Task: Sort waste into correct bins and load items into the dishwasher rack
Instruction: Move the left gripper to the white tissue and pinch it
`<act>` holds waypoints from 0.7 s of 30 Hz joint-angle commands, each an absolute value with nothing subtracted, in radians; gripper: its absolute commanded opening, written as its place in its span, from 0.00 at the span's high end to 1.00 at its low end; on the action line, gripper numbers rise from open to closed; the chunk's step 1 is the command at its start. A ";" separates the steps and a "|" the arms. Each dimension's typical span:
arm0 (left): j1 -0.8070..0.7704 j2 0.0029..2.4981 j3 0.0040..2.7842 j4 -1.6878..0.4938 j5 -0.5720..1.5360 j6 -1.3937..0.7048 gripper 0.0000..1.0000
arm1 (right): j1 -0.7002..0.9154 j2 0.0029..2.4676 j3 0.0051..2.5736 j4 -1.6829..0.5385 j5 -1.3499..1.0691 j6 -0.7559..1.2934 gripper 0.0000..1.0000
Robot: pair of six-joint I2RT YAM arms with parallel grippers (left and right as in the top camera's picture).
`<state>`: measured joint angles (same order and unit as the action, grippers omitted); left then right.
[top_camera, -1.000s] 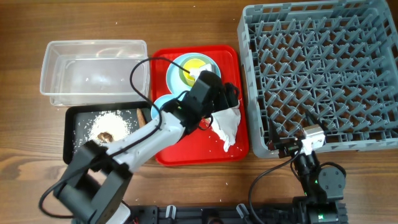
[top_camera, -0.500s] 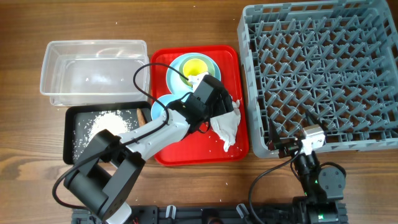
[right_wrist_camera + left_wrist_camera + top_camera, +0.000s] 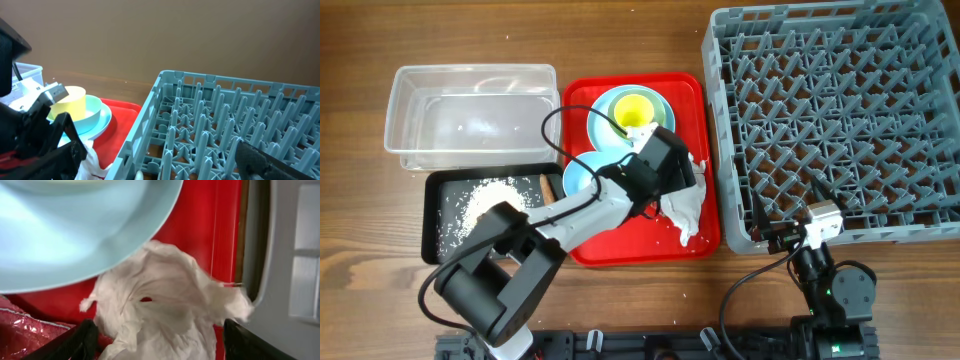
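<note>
Both grippers stand wide open. The left gripper (image 3: 159, 332) straddles the crumpled white napkin (image 3: 165, 300), which lies on the red tray (image 3: 205, 225) just beside the light blue plate (image 3: 75, 225). The right gripper (image 3: 152, 137) sits at the front wall of the grey rack (image 3: 215, 125), holding nothing.

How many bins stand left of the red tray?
2: the clear tub at the back, and the black tray in front of it, holding white crumbs. None seems hidden.
</note>
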<state>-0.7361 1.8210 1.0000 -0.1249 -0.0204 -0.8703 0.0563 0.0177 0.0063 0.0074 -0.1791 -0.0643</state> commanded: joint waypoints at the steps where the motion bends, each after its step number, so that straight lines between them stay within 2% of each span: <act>1: -0.749 1.829 1.013 -0.128 -0.066 -0.872 0.28 | 0.062 0.017 0.005 0.014 -0.178 -0.052 0.00; 4: -0.749 1.829 1.013 -0.157 -0.073 -0.871 0.33 | 0.062 0.017 0.005 0.014 -0.178 -0.052 0.00; 9: -0.749 1.811 1.023 -0.177 -0.103 -0.868 0.32 | 0.062 0.017 0.005 0.014 -0.178 -0.052 0.00; 13: -0.751 1.769 1.047 -0.178 -0.103 -0.840 0.42 | 0.062 0.017 0.005 0.014 -0.178 -0.052 0.00; 17: -0.751 1.742 1.065 -0.184 -0.102 -0.779 0.33 | 0.062 0.017 0.005 0.014 -0.178 -0.052 0.00; 21: -0.762 1.741 1.088 -0.169 -0.103 -0.541 0.27 | 0.062 0.017 0.005 0.014 -0.178 -0.052 0.00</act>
<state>-0.7475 1.7668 1.0527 -0.1833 -0.0822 -0.7727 0.0563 0.0177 0.0063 0.0078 -0.1787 -0.0643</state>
